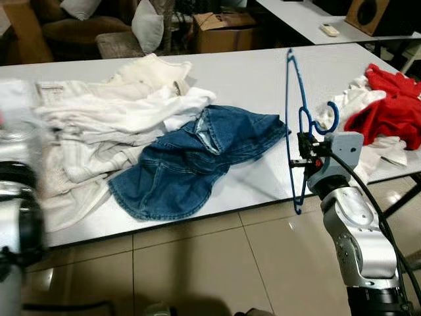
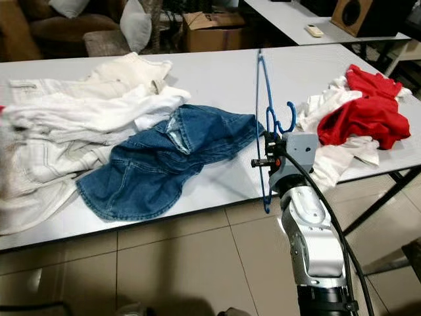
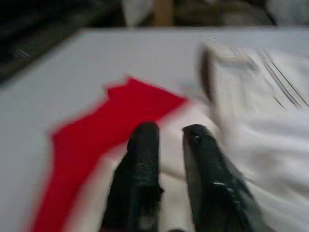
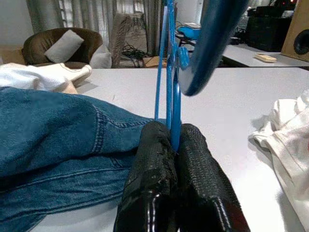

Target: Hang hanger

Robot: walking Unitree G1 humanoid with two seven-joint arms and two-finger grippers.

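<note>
Right gripper clamped on thin blue wire hanger, upright above white table; left gripper narrowly parted over red cloth, crumpled blue denim garment beside the hanger

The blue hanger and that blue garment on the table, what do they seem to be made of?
The blue hanger, pinched in the right tool, looks like thin wire with a smooth blue coating: slim rods with a slight sheen. Possibly plain plastic. The blue garment looks like denim: faded blue weave, matte, with visible stitched seams. The table looks like smooth pale laminate.
</note>
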